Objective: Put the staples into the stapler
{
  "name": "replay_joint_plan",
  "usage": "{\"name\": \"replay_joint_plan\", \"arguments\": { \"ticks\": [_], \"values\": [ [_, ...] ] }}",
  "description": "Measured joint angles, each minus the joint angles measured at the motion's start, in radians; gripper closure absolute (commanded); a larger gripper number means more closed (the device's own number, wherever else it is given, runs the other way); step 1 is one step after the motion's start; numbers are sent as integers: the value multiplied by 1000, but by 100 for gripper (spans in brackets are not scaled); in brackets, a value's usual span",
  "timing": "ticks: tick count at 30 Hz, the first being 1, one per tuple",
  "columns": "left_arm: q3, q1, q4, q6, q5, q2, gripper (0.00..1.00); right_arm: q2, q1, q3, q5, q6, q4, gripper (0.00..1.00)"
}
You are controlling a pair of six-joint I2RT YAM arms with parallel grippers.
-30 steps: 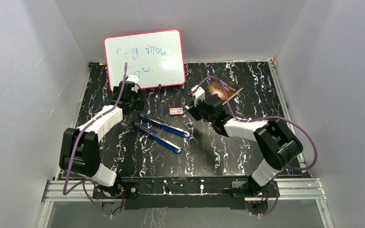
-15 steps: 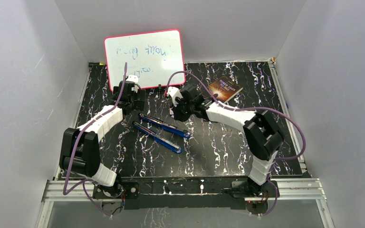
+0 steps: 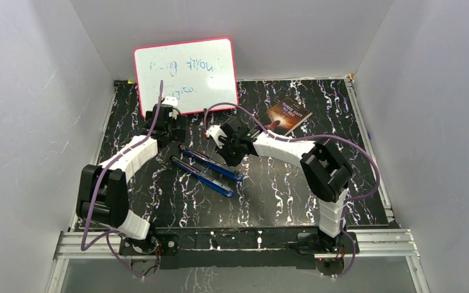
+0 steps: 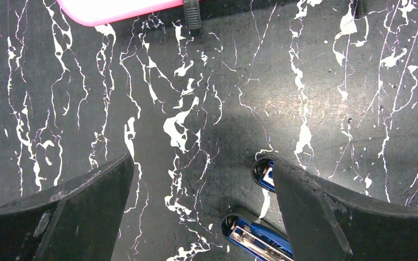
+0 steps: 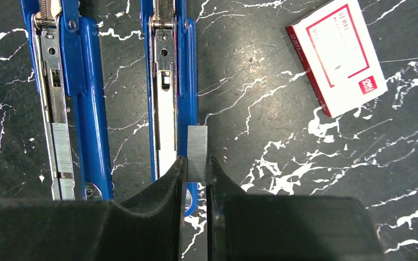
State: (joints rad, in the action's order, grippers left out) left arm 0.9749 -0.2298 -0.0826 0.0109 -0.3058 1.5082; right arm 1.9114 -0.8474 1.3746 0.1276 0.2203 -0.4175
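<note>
Two blue staplers lie opened flat on the black marbled mat, side by side. My right gripper is shut on a short ribbed silvery-grey strip of staples, held just above the right edge of the right stapler. Another ribbed grey strip sits in the left stapler's channel. My right gripper shows over the staplers in the top view. My left gripper is open and empty over the mat, with the staplers' rounded ends by its right finger.
A small white box with a red label lies right of the staplers. A pink-rimmed whiteboard leans at the back left. A dark book lies at the back right. White walls close in three sides.
My right arm has swung left from beside the book to over the staplers, and now covers the white box in the top view. The left arm has not moved.
</note>
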Motion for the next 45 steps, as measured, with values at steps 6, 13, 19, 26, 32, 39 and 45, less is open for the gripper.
{"name": "replay_joint_plan", "arguments": {
  "ticks": [6, 13, 19, 26, 32, 39, 45],
  "values": [
    [0, 0, 0, -1, 0, -3, 2, -74, -11, -47, -71, -26, 39, 100],
    [0, 0, 0, -3, 2, -5, 2, -132, -11, -31, -64, -46, 48, 100],
    [0, 0, 0, -3, 3, -5, 2, -103, -17, -6, -39, -48, -2, 100],
    [0, 0, 0, -3, 3, -6, 2, -54, -30, 4, -11, -48, -40, 100],
    [0, 0, 0, -4, 3, -6, 2, -52, -32, 12, -3, -47, -57, 100],
    [0, 0, 0, -3, 4, -6, 2, -40, -33, 27, -1, -43, -64, 100],
    [0, 0, 0, -3, 4, -6, 2, -13, -39, 30, -8, -35, -84, 100]
  ]
}}
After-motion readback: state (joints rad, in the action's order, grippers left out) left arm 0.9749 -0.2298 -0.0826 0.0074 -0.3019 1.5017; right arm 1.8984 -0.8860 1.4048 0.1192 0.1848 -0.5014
